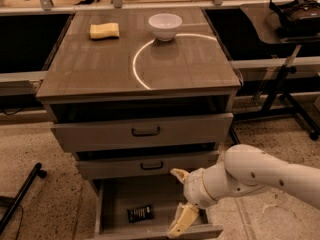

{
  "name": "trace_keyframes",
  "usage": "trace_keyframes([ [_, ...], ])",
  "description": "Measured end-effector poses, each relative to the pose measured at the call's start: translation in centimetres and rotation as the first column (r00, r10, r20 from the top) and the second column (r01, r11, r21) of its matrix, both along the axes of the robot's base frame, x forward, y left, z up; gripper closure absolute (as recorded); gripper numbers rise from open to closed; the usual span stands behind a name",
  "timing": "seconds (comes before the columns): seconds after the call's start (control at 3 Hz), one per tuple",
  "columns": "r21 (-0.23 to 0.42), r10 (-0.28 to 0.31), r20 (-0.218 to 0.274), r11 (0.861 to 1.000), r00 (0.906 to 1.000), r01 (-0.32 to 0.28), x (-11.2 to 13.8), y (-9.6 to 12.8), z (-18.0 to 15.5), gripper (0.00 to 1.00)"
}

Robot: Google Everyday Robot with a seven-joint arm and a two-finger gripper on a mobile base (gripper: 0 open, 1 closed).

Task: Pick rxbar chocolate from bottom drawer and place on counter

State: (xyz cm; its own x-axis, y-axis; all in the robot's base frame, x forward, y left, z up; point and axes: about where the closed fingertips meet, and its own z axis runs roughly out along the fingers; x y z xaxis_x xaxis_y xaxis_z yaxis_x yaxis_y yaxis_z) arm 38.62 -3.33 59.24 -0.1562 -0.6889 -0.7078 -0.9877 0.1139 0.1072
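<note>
The rxbar chocolate (140, 213), a small flat black wrapper, lies on the floor of the pulled-out bottom drawer (112, 196), left of centre. My gripper (179, 200) hangs over the drawer's right half, open, one pale finger high near the middle drawer and the other low by the drawer's front edge. It is to the right of the bar and apart from it, holding nothing. The white arm comes in from the right. The counter (95, 64) above carries a thin white arc.
On the counter sit a yellow sponge (104, 30) at the back left and a white bowl (165, 26) at the back centre. The top drawer (145, 131) and middle drawer (145, 165) are slightly open. A black stand leg (22, 196) crosses the floor left.
</note>
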Motion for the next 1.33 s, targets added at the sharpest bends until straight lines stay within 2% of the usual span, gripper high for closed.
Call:
trace_keyframes([
  [0.33,-0.026,0.017,-0.016,1.0,0.9997,-0.018,0.9,-0.1,-6.0,0.0],
  [0.67,-0.048,0.011,-0.026,0.999,0.9996,-0.013,2.4,-1.2,-13.1,0.0],
  [1.0,-0.035,-0.007,-0.033,0.999,0.9994,0.006,3.5,-1.7,-17.0,0.0],
  [1.33,0.02,-0.038,-0.033,0.999,0.9987,0.038,4.6,-0.7,-20.0,0.0],
])
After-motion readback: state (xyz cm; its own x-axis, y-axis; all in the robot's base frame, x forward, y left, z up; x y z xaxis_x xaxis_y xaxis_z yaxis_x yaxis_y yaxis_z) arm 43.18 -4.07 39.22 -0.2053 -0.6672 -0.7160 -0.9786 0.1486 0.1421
